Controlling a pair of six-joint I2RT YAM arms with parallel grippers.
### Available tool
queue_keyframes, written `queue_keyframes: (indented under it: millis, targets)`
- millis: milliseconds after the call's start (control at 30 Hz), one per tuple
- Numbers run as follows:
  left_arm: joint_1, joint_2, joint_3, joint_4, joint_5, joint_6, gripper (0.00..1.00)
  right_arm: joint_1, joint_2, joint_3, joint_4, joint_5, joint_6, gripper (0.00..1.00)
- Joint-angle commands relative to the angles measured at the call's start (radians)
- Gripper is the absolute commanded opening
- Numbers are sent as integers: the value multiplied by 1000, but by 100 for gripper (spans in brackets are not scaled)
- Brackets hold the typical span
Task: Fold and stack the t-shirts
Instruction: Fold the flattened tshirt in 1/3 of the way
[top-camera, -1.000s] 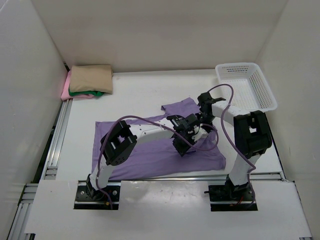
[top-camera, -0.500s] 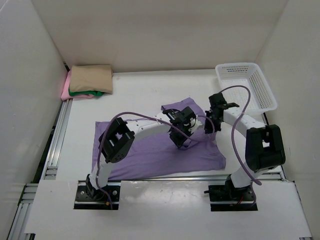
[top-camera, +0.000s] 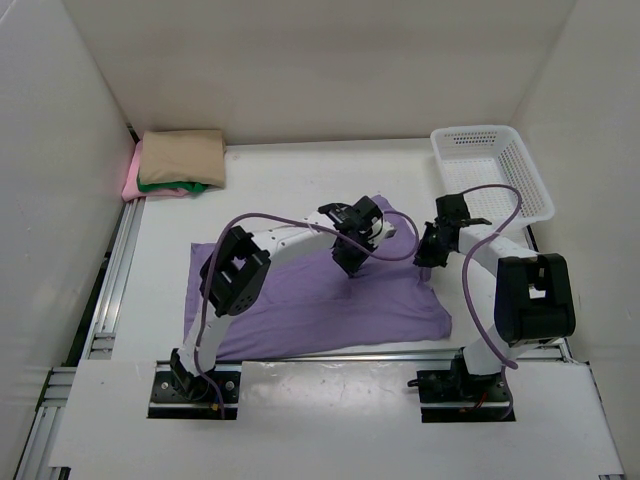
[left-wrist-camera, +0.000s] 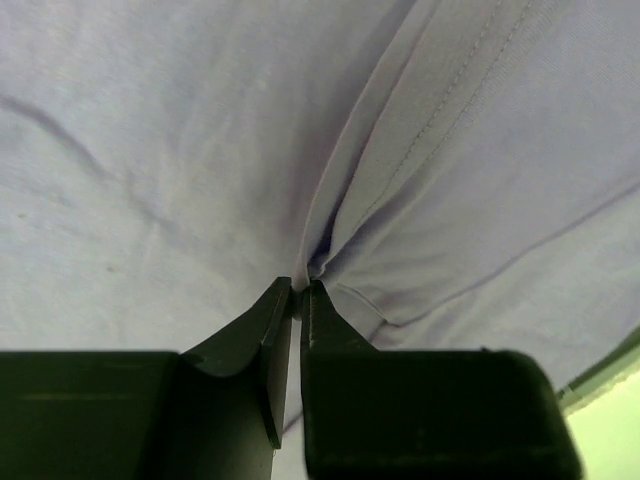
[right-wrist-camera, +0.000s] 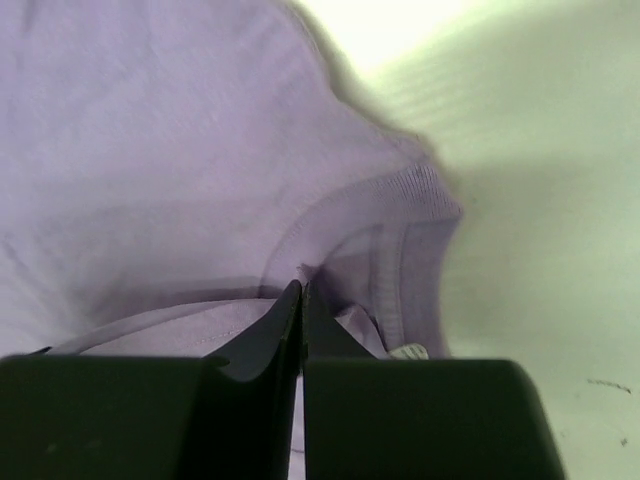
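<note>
White table under lavender t-shirt, white walls

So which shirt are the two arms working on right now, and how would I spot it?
Start at the white table: spread across its middle lies the purple shirt, pinched by the left end effector and the right end effector. It is the only shirt laid open; the others sit folded in a stack at the far left corner.
</note>
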Motion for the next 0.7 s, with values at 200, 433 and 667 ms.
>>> queue_keyframes:
  millis: [200,433,667]
  targets:
    - [24,46,68,-3,-37,0,21,-10,-29,-20,125,-11,65,1]
    - [24,55,77,-12,-80,0,29,-10,0,7,148,-32,65,10]
    - [24,24,86,-12,-206,0,64,-10,-71,7,138,45,43,23]
